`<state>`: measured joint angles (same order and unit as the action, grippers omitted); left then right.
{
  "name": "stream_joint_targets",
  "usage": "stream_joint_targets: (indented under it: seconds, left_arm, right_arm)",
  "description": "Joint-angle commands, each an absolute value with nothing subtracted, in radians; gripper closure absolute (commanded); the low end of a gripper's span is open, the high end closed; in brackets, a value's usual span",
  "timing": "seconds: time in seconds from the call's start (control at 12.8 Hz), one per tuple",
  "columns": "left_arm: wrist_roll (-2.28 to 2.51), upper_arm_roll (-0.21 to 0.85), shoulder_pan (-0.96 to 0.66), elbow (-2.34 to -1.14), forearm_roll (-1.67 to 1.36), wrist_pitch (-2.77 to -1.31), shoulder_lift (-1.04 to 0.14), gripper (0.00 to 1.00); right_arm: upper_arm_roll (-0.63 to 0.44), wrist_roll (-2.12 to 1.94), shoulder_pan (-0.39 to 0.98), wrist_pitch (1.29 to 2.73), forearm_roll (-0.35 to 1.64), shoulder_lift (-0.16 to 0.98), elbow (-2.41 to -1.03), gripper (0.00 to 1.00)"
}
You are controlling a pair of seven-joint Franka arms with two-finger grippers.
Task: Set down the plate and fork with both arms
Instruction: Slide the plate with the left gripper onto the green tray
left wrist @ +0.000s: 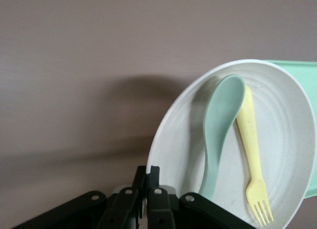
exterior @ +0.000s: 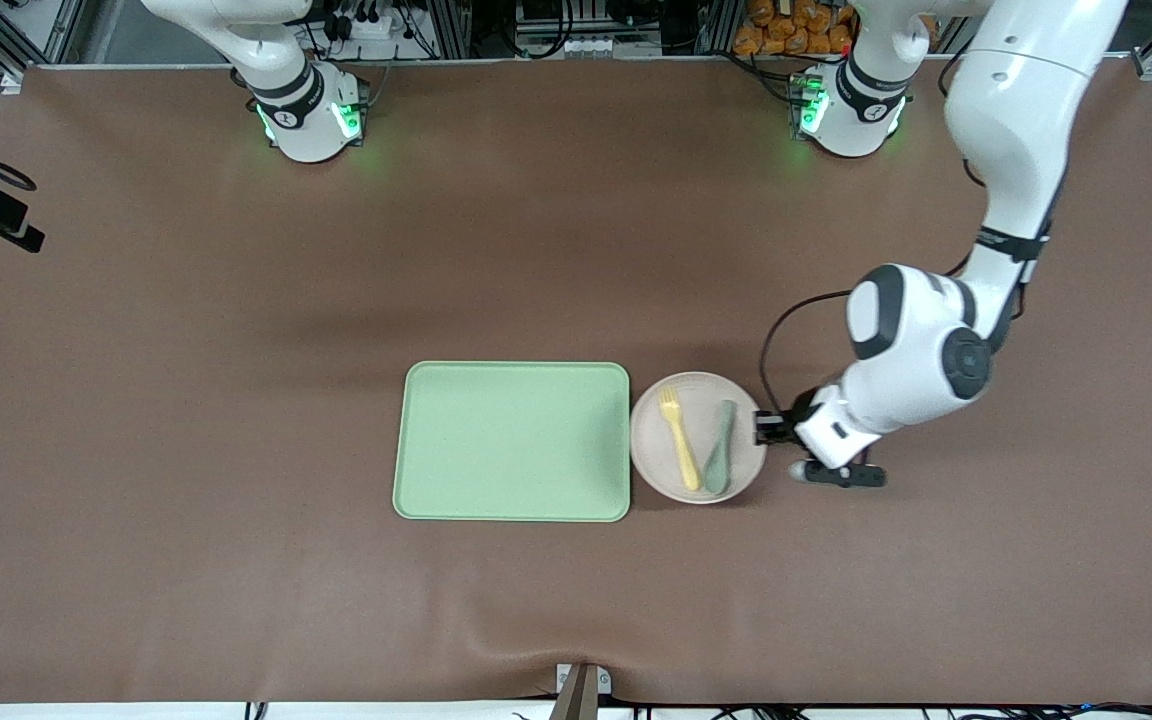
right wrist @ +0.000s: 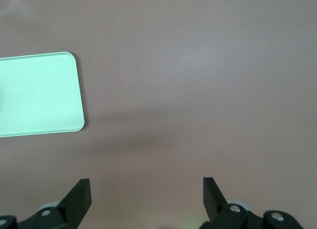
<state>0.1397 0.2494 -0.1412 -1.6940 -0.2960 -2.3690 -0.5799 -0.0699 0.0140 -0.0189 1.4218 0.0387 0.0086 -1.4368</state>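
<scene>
I see the plate (exterior: 698, 437) — round, shallow, off-white with a fine speckle and faint concentric ridges — held above the brown table cover (exterior: 236, 350) by my left gripper, just beside the tray (exterior: 512, 441) at the tray's edge toward the left arm's end. The tray is pale green, rectangular with rounded corners and a low raised rim, matte. On the plate lie the fork (exterior: 679, 437), smooth pale yellow plastic, and a grey-green spoon (exterior: 720, 447), their handles pointing opposite ways. My left gripper (exterior: 764, 428) sits low at the plate's rim toward the left arm's end, black fingers (left wrist: 153, 182) pressed together on that rim. The right gripper (right wrist: 147, 199) hangs high over bare cover, fingers spread wide — that arm waits. I can read no writing anywhere.
</scene>
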Motion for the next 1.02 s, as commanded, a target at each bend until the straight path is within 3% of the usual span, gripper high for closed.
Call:
stream_joint_targets:
  seconds: [0.0, 0.31, 0.94]
  left_arm:
    - [0.283, 0.241, -0.243, -1.579, -0.302, -2.35, -0.652, 1.0]
    - [0.371, 0.23, -0.359, -1.474, -0.296, -2.352, -0.741, 1.0]
    - [0.351, 0.21, -0.428, -1.344, -0.296, -2.416, -0.885, 1.0]
  right_arm:
    - [-0.064, 0.011, -0.032, 1.427, 0.055, -0.003, -1.448, 0.0]
    - [-0.066, 0.012, -0.031, 1.428, 0.055, -0.003, -1.448, 0.0]
    - [-0.067, 0.012, -0.04, 1.43, 0.054, 0.012, -1.448, 0.0]
